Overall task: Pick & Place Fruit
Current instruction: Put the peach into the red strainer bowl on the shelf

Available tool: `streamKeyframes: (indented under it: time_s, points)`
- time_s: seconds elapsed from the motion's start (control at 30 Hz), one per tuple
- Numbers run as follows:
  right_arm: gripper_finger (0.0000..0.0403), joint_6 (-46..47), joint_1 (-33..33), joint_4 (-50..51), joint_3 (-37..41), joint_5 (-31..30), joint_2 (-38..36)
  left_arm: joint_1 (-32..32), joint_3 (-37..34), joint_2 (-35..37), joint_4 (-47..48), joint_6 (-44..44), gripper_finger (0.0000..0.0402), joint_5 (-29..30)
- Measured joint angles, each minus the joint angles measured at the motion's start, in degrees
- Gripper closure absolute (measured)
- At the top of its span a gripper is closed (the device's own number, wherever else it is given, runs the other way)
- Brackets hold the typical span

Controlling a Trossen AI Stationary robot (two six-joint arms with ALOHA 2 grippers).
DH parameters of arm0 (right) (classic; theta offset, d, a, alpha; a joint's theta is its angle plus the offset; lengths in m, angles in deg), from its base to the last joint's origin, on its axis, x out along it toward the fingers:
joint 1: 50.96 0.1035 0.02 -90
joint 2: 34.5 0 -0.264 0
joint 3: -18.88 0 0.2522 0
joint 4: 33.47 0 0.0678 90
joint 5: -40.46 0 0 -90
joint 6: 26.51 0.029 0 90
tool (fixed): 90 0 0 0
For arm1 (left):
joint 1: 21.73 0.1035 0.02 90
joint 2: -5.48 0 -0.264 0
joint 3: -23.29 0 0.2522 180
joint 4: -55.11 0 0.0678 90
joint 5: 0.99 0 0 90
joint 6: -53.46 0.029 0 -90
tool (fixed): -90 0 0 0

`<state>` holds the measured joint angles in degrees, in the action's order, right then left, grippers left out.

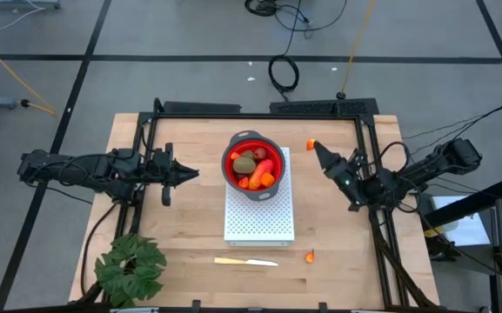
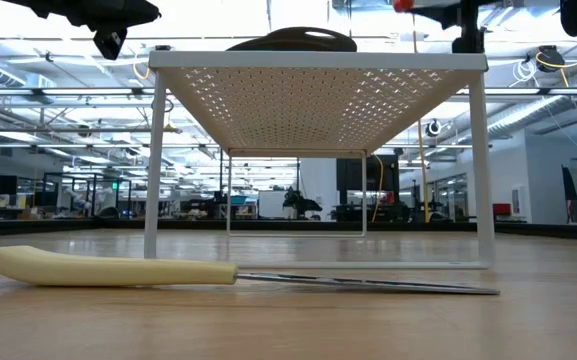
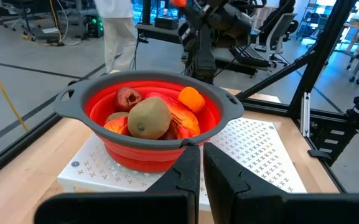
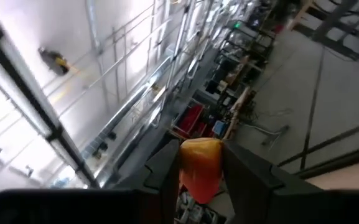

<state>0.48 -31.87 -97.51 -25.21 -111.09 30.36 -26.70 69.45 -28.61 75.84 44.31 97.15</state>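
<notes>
A red bowl with a grey rim [image 1: 251, 165] stands on a white perforated rack [image 1: 259, 217] at mid-table. It holds several fruit pieces, among them an olive-brown oval [image 3: 148, 118], a dark red ball [image 3: 128, 98] and an orange bit [image 3: 191, 98]. My right gripper [image 1: 317, 149] is to the right of the bowl, raised above the table and shut on a small orange fruit piece [image 4: 201, 168]. My left gripper [image 1: 191, 174] is shut and holds nothing, level at the bowl's left side. Another orange bit [image 1: 310, 256] lies on the table near the front. My right gripper pinches the small orange fruit piece [image 4: 199, 177] between its two fingers, which lie against its two sides. The fingers slant up, toward the table's far left. The piece [image 1: 311, 144] sticks out past the fingertips and is lifted clear of the table.
A pale yellow knife [image 1: 246, 261] lies in front of the rack, near the front edge. A green leafy plant [image 1: 129, 265] stands at the front left corner. Black frame rails [image 1: 368, 130] border the table's left, far and right sides.
</notes>
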Motion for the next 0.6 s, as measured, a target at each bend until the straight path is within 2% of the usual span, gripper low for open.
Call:
streamKeyframes:
  time_s: [0.1, 0.27, 0.43, 0.6]
  points:
    - [0.0297, 3.99, 0.0, 0.05, 0.0, -3.16, 0.0, 0.01, 0.0, 0.0, 0.0, -0.07, 0.038, 0.0]
    - [0.0297, 4.2, 0.02, 0.23, 0.0, -2.38, 0.0, 0.02, 0.0, 0.0, 0.0, -0.07, 0.038, 0.0]
    - [0.0297, -6.3, 0.02, 4.64, -0.93, 8.57, 0.0, 0.0, 0.0, -0.02, 0.01, -0.06, 0.038, 0.0]
    - [0.0297, -20.69, 0.02, 20.45, -7.64, 18.83, 0.02, 0.01, 0.0, -0.02, 0.02, -0.06, 0.038, 0.0]
